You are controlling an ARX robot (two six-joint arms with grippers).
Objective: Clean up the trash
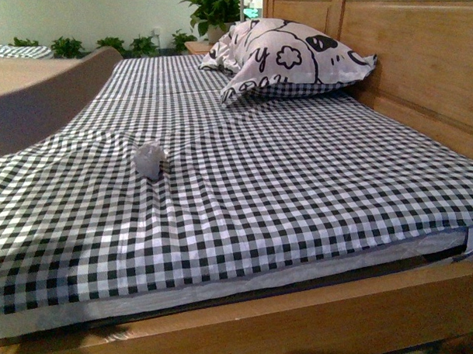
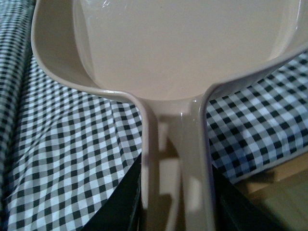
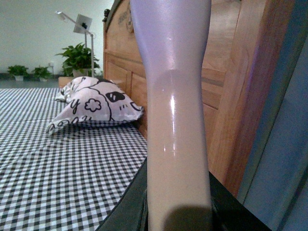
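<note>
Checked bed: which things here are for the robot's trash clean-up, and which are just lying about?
For the job:
small crumpled white paper wad
pinkish-beige plastic dustpan
pale glossy tool handle

Just lying about:
white cartoon-patterned pillow
green potted plants
wooden headboard

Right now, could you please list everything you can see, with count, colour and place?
bed frame: one, light wood, nearest edge.
checked sheet: one, black and white, laid over the bed frame.
headboard: one, light wood, right side of the front view.
pillow: one, white with black drawings, against the headboard.
trash wad: one, white, on the checked sheet, left of centre.
plants: several, green, by the far wall.
dustpan: one, pinkish-beige, over the checked sheet.
pale handle: one, whitish, near the headboard; its far end unseen.
left fingers: two, dark, gripping the dustpan's handle.
right fingers: two, dark, gripping the pale handle.
</note>
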